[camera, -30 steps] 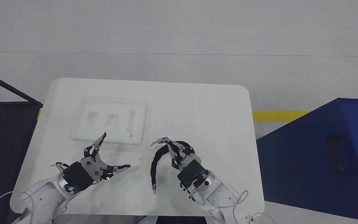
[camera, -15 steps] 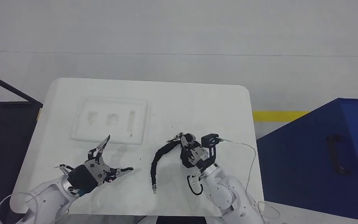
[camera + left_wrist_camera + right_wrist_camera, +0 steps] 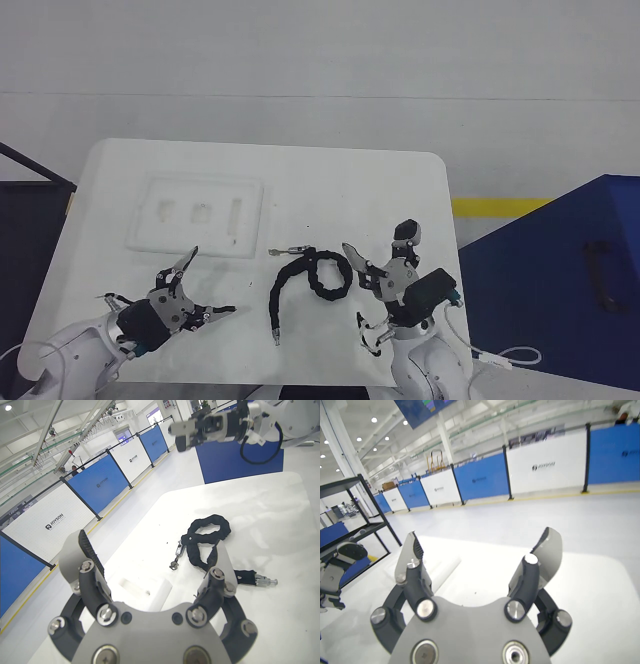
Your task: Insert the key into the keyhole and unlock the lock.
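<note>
Top view: the chain lock [image 3: 320,275] is lying on the counter [image 3: 400,190], between the left gripper [image 3: 208,283] and the right gripper [image 3: 378,242]. Both are spread wide with nothing in them.

Left wrist view: the left gripper [image 3: 150,541] is wide and off the counter. I can see the lock [image 3: 210,527] past it, with the key [image 3: 173,565] right at its metal end.

Right wrist view: the right gripper [image 3: 480,535] is wide too, up above the counter [image 3: 595,587].

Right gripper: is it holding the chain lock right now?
No, the right gripper is open and empty, while the chain lock lies loose on the table.
</note>
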You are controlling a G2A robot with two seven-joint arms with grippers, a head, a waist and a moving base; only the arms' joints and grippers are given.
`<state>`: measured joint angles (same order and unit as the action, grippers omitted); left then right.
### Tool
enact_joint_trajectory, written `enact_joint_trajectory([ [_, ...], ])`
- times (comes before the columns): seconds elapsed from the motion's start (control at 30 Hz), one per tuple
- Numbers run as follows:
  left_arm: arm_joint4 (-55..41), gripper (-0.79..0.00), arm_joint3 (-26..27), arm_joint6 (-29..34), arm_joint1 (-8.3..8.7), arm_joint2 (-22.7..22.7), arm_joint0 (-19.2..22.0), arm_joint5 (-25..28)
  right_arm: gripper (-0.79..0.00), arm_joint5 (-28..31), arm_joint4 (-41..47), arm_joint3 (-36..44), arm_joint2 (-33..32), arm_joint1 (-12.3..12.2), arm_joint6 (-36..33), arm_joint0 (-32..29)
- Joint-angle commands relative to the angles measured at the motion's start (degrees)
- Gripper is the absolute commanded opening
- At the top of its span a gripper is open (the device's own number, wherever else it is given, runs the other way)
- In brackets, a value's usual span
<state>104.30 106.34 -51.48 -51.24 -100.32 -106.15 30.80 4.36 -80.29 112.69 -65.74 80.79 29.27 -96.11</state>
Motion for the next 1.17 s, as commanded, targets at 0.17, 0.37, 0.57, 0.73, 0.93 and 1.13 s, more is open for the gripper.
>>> enact_joint_trajectory([
  [0.17,2.1,-0.001,-0.45,-2.88,0.3,-0.81,-0.03,0.62,0.0,0.9,2.43,1.87,0.82,-0.09,1.8,-2.86],
  [0.37,2.0,0.0,-0.44,-2.75,0.29,-0.78,-0.03,0.6,0.0,0.86,2.23,1.81,0.79,-0.09,1.75,-2.77],
  [0.57,2.0,-0.001,-0.44,-2.75,0.29,-0.78,-0.03,0.6,0.0,0.86,2.23,1.81,0.79,-0.09,1.76,-2.77],
  [0.73,2.0,-0.001,-0.44,-2.75,0.29,-0.78,-0.03,0.6,0.0,0.86,2.23,1.81,0.79,-0.09,1.76,-2.77],
  [0.93,2.0,-0.001,-0.44,-2.75,0.29,-0.78,-0.03,0.6,0.0,0.86,2.23,1.81,0.79,-0.09,1.76,-2.77],
  [1.13,2.0,-0.001,-0.44,-2.75,0.29,-0.78,-0.03,0.6,0.0,0.86,2.23,1.81,0.79,-0.09,1.76,-2.77],
])
